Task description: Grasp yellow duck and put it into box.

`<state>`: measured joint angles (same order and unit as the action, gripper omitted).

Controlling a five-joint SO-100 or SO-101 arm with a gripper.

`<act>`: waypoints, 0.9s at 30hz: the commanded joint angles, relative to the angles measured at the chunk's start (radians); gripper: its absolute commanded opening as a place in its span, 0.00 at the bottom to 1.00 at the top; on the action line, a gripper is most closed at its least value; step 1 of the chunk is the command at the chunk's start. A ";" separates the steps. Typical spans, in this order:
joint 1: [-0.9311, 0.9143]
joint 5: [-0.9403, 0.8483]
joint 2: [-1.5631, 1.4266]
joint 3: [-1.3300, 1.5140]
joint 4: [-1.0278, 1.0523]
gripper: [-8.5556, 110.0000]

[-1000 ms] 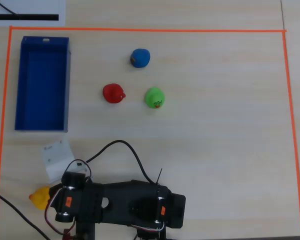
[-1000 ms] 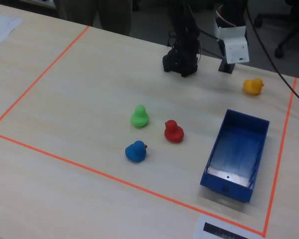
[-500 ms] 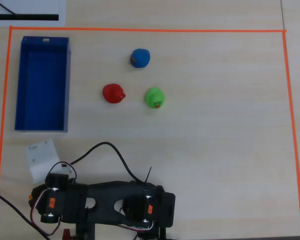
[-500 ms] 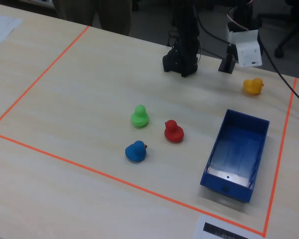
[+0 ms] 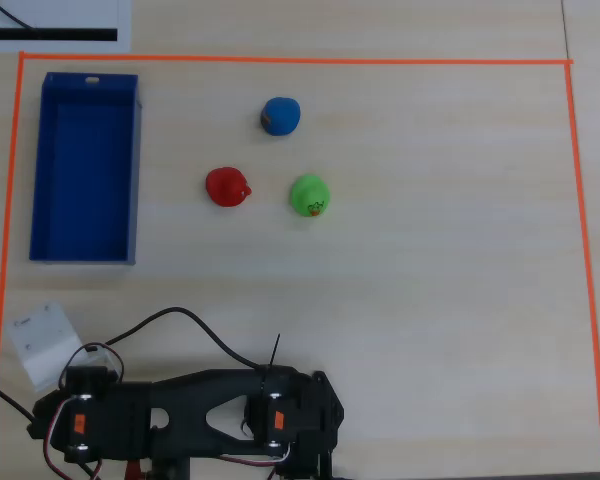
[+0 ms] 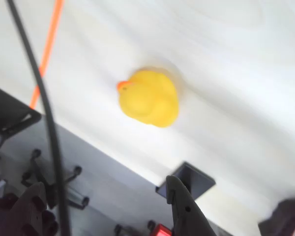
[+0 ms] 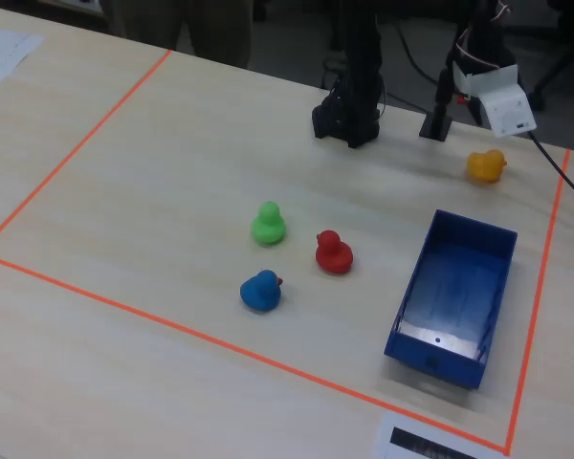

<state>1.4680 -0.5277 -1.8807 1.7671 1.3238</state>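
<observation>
- Overhead view: the yellow duck isn't visible here, the black arm (image 5: 180,420) along the bottom edge covers that corner. You do get one blue box (image 5: 85,168) at the upper left, long axis running top to bottom of the picture, open top, nothing in it.
- Same view, three other ducks sit in a loose cluster on the desk (image 5: 430,250), well right of the box: one blue duck (image 5: 280,115), one red duck (image 5: 226,187), one green duck (image 5: 309,195). A white block (image 5: 42,340) on the arm sticks out at the lower left, just inside the orange tape line (image 5: 300,62).
- Wrist view: one yellow duck (image 6: 150,97) sits on the pale desk, upright, orange beak aimed at the left of the picture toward the tape. It's pretty round, so no clear long axis. The pincer (image 6: 108,206) is at the bottom edge with two dark fingers (image 6: 184,209) spread wide apart, nothing between them, and the duck is clear of both.
- Fixed view: the yellow duck stands alone near the far right corner of the taped area, beyond the far short end of the box and apart from it. Beak direction is too small to tell here. The white block hangs just above and beside it. Red, green and blue ducks are grouped mid-desk, left of the box.
</observation>
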 commanded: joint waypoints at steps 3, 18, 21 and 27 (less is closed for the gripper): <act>-0.020 -0.051 0.000 -0.002 -0.084 0.37; -0.181 -0.181 -0.006 0.114 -0.238 0.37; -0.187 -0.187 -0.026 0.161 -0.249 0.37; -0.181 -0.186 -0.071 0.291 -0.310 0.37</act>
<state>1.2885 -0.7118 -1.8914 2.0310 1.0492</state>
